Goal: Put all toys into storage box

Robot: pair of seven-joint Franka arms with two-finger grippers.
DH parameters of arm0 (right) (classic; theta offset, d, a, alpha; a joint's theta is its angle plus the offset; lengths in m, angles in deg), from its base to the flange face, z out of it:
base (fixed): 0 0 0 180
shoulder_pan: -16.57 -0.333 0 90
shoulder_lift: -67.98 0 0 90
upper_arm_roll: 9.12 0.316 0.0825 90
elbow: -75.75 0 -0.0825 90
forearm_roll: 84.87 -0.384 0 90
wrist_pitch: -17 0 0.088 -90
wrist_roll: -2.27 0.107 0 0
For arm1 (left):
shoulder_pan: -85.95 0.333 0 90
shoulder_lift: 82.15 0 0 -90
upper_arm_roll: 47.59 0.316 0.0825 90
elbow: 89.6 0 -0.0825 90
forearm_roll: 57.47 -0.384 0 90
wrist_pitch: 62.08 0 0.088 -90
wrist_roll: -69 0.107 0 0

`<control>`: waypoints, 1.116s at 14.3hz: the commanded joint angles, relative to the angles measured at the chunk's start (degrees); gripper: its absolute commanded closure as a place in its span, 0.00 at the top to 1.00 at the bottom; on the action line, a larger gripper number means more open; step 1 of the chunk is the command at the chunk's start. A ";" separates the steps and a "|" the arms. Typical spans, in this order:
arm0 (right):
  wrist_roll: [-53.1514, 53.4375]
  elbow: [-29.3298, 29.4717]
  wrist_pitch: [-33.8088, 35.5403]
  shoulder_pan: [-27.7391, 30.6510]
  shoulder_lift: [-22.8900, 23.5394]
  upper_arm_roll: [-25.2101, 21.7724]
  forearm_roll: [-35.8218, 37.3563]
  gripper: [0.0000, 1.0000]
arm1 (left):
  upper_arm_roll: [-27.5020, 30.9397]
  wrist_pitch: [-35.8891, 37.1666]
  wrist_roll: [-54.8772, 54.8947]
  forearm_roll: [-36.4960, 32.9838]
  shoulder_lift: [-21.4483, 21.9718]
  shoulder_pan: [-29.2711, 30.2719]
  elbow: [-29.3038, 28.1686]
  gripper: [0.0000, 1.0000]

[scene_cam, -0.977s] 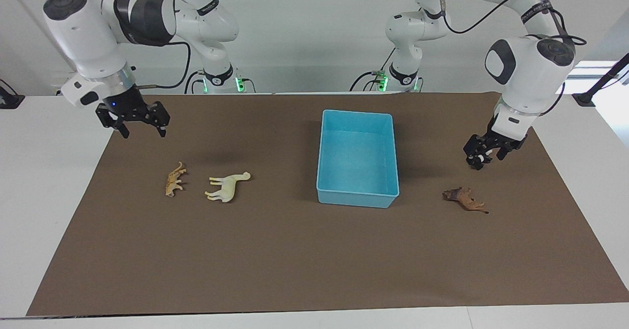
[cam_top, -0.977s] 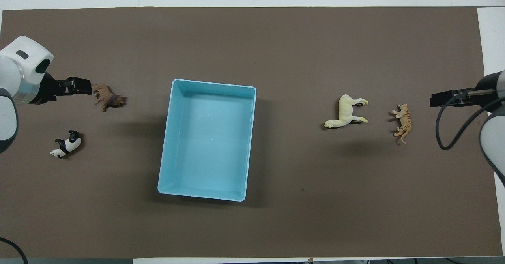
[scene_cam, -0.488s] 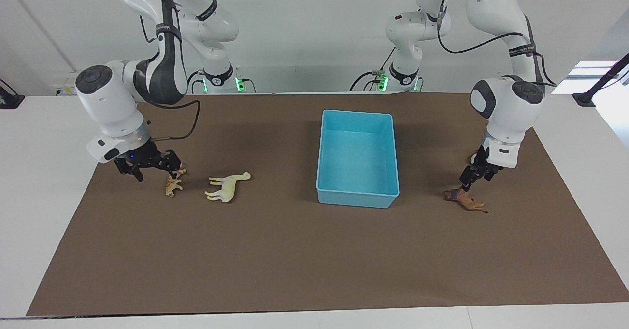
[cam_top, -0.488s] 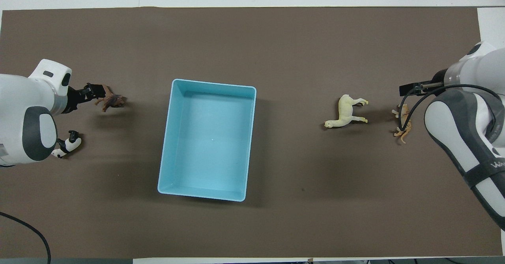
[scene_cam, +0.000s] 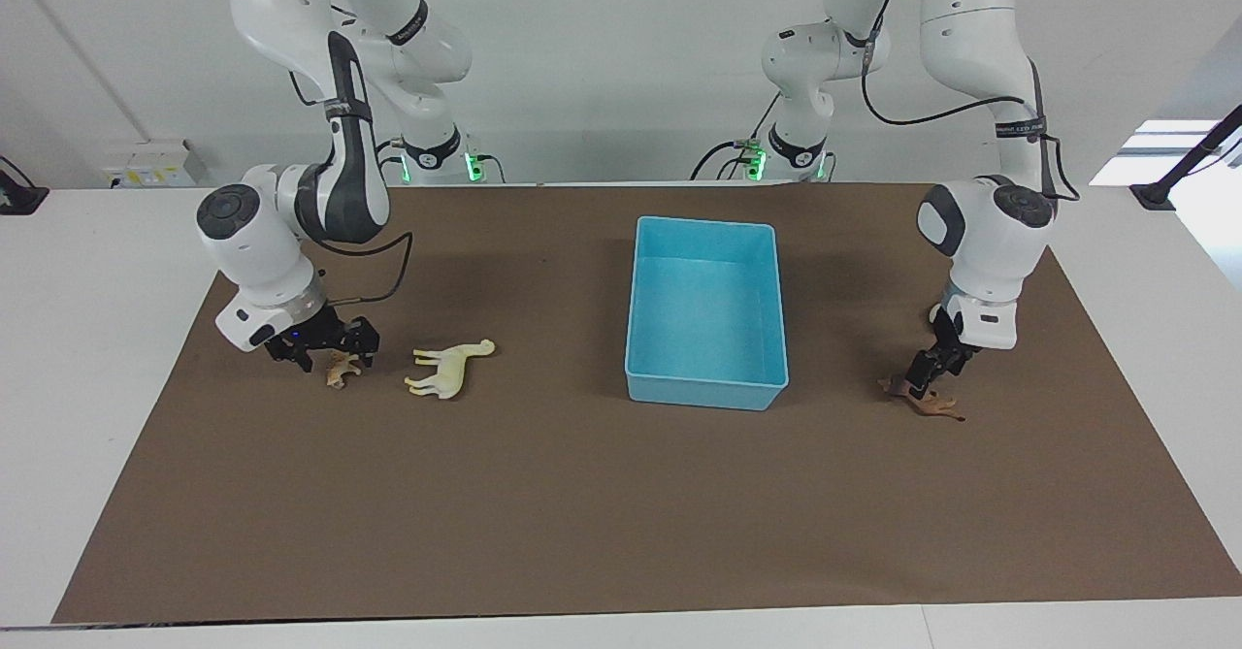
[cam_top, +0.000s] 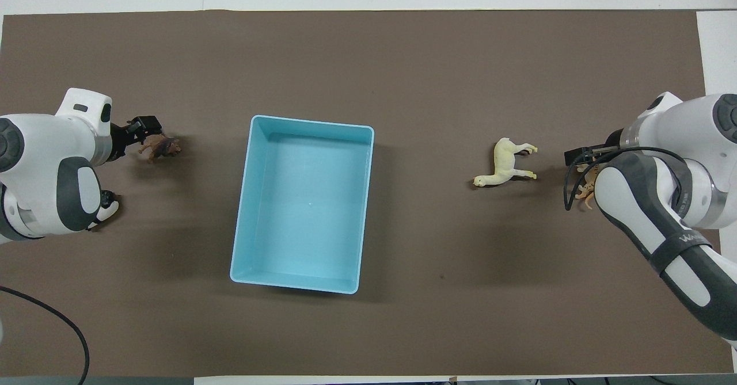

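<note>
A light blue storage box (scene_cam: 706, 311) is seen near the middle of the brown mat (scene_cam: 582, 494) on the tabletop (scene_cam: 78, 271), with nothing inside it.

The left pincer (scene_cam: 920, 377) is lowered onto the dark brown figurine (scene_cam: 922, 399), at about 3 o'clock from the box in the facing view. Whether this pincer is clenched on the toy cannot be told.

The panda (cam_top: 108, 206) is mostly covered by the left arm in the overhead view, nearer the robots than the brown figurine.

The right pincer (scene_cam: 325, 348) is coming down above the tan-orange spotted figurine (scene_cam: 339, 370), its fingers released and not yet around the toy.

The cream long-necked figurine (scene_cam: 448, 366) lies on its side just beside the spotted one, at about 9 o'clock from the box in the facing view, untouched.
</note>
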 commanded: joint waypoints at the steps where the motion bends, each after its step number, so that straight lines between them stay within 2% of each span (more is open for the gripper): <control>1: -2.10 -3.83 -1.44 1.27 -2.50 0.40 -0.12 1.00 | -0.01 -2.91 -2.97 0.21 -2.39 -0.49 0.89 1.00; 3: -2.27 -4.36 -2.31 1.36 -2.42 0.40 -0.12 1.00 | -0.01 -2.75 -3.95 0.21 -2.49 -0.93 0.89 1.00; 5: -3.41 -6.29 -6.60 1.80 -1.63 0.40 -0.12 1.00 | -0.01 -2.48 -3.86 0.21 -2.49 -0.93 1.15 1.00; 6: -4.20 -6.47 -7.84 2.41 -1.10 0.40 -0.12 1.00 | -0.01 -1.96 -3.86 0.21 -2.58 -1.02 1.41 0.91; 8: -4.56 -6.56 -8.29 2.59 -0.57 0.40 -0.12 1.00 | 0.08 -1.08 -3.86 0.21 -2.49 -1.02 1.50 0.65; 9: -4.47 -6.56 -8.29 2.59 -0.57 0.40 -0.12 0.99 | 0.08 -0.90 -3.77 0.21 -2.49 -0.93 1.50 0.48; 10: -4.47 -6.56 -8.29 2.59 -0.57 0.40 -0.12 0.88 | 0.08 -0.03 -3.60 0.12 -2.49 -0.85 1.85 0.35; 11: -4.38 -6.56 -8.29 2.59 -0.57 0.40 -0.12 0.67 | -0.01 1.72 -3.68 0.12 -2.49 -0.93 3.07 0.25; 12: -4.38 -6.48 -8.38 2.59 -0.48 0.40 -0.12 0.42 | -0.01 4.87 -3.77 0.12 -2.66 -1.02 5.00 0.19; 14: -4.64 -6.04 -8.38 2.68 -0.39 0.40 -0.12 0.02 | -0.18 10.68 -3.95 0.21 -2.84 -1.37 9.39 0.19; 16: -4.65 -5.86 -8.38 2.77 -0.39 0.40 -0.12 0.00 | -0.36 16.56 -4.03 0.99 -2.49 -1.90 13.52 0.19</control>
